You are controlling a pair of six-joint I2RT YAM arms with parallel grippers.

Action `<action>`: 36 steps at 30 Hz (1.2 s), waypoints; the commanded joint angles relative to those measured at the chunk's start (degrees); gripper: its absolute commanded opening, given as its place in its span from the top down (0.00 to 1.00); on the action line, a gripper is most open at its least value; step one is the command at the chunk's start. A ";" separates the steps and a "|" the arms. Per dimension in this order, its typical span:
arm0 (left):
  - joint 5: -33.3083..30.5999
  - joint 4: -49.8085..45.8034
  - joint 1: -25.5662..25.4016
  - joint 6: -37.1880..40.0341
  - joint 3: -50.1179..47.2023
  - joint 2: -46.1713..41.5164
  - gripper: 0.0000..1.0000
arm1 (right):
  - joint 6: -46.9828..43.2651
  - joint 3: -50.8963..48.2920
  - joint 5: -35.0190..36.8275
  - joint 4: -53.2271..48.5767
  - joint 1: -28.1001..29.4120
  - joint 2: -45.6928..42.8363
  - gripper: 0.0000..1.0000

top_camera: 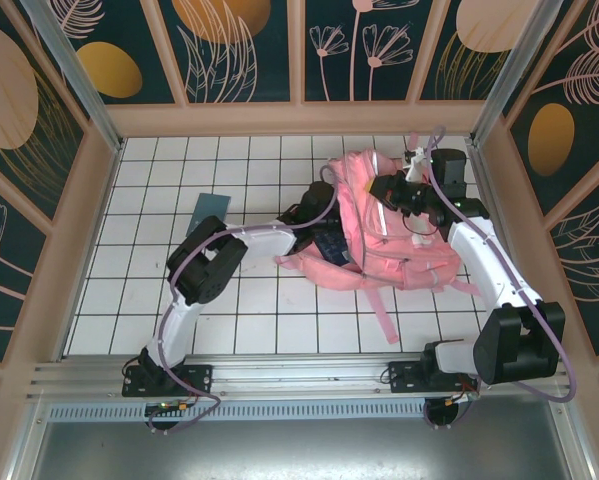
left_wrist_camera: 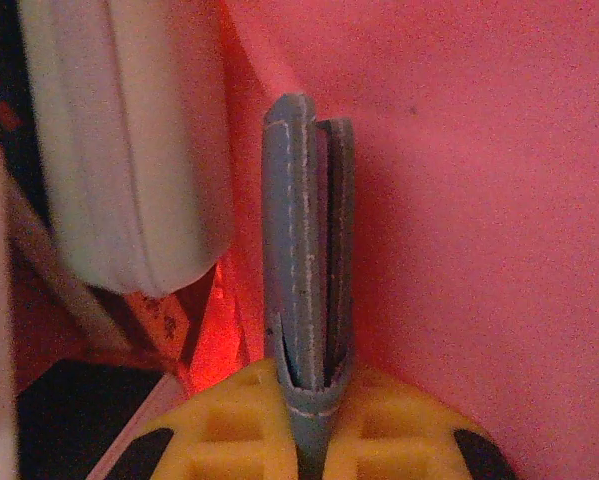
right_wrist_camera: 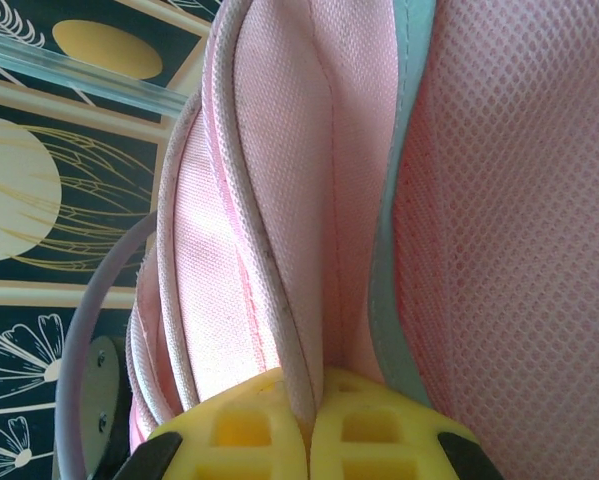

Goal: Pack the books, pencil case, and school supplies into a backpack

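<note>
The pink backpack (top_camera: 389,235) lies at the right middle of the table, its opening facing left. My left gripper (left_wrist_camera: 314,400) is inside it, shut on a thin grey-blue flat piece (left_wrist_camera: 307,250) seen edge-on, which looks like one of the teal squares. Beside it on the left lies the pale rounded pencil case (left_wrist_camera: 129,150). A dark book (top_camera: 329,244) shows at the opening. My right gripper (right_wrist_camera: 309,395) is shut on a pink fabric fold with pale piping (right_wrist_camera: 279,250) at the backpack's upper edge. Another teal square (top_camera: 208,207) lies on the tiles to the left.
Patterned walls (top_camera: 244,50) enclose the white tiled table (top_camera: 179,300) on three sides. Pink straps (top_camera: 384,315) trail from the backpack toward the near edge. A lilac cable (right_wrist_camera: 79,330) loops beside the right wrist.
</note>
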 commanded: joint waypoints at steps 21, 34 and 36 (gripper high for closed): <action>-0.89 -13.97 -4.07 2.88 20.31 12.01 0.52 | 2.53 2.89 -0.04 10.57 4.81 0.46 1.00; -0.91 -6.27 -2.27 2.99 8.96 3.36 0.23 | 0.05 2.25 2.53 7.61 3.55 -1.61 1.00; -0.40 -5.26 -1.65 2.91 7.11 1.61 0.22 | -0.37 2.18 3.04 7.18 3.16 -2.22 1.00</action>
